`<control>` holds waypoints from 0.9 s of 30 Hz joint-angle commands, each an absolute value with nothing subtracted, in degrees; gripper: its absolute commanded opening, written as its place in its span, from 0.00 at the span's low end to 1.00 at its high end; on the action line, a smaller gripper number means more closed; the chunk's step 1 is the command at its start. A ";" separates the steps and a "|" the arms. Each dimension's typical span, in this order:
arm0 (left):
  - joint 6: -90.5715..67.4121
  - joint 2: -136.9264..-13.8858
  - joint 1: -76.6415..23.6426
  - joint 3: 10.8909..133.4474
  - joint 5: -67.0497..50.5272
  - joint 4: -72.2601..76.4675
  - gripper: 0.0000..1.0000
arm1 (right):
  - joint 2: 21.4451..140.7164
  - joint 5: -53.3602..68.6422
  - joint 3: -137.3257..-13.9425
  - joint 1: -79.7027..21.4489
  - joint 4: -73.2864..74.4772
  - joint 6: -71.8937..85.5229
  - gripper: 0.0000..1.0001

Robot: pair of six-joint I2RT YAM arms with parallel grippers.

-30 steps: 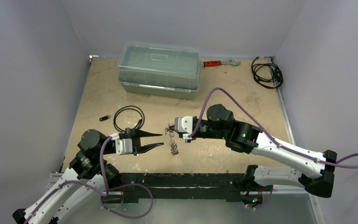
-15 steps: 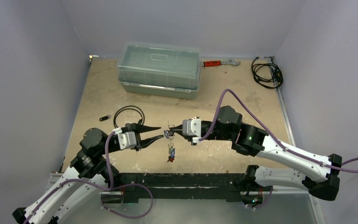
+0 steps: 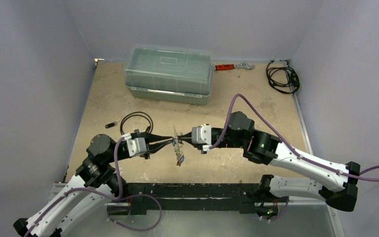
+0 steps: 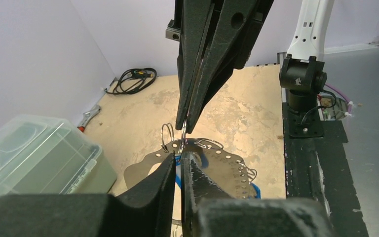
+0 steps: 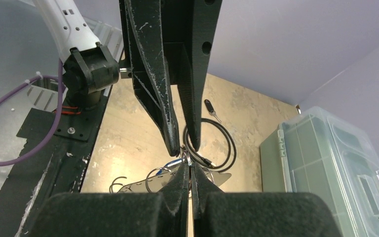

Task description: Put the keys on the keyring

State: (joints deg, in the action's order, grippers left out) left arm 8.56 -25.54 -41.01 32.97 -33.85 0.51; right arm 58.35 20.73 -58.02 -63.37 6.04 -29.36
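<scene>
- Right gripper point(image 3: 183, 141) clamped shut on rim of flat silver-grey perforated metal keyring point(image 4: 227, 165), mid-air.
- Left gripper point(image 3: 169, 142) opposite, jaws nearly closed; grip unclear.
- Small silver tagged keys point(image 3: 179, 158) dangle below: likely light, stiff, slippery, so pinch rim.

Keyring point(image 4: 222, 165): large flat silver-grey plate with small holes round the rim and thin wire loops clipped into some. Held in the air, rim pinched in the right gripper alone, left gripper's tips closing in on it but still slightly apart. Dangling beneath, keys point(image 3: 179, 158), one blue tag showing.
</scene>
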 commanded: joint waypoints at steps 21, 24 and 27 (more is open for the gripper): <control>8.09 -26.08 -41.13 33.62 -34.99 1.78 0.00 | 54.88 25.64 -51.60 -63.90 -20.30 -21.31 0.00; 8.09 -26.02 -41.20 33.58 -34.53 1.68 0.00 | 54.10 26.63 -50.38 -63.90 -22.71 -19.95 0.00; 7.99 -26.17 -41.16 33.60 -34.45 1.67 0.00 | 54.01 26.29 -50.00 -63.90 -23.26 -19.62 0.00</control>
State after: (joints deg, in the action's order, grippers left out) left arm 8.54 -25.58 -41.01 32.99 -34.63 0.99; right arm 56.21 24.45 -49.71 -63.48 -14.28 -21.61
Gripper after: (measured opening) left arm 0.003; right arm 0.005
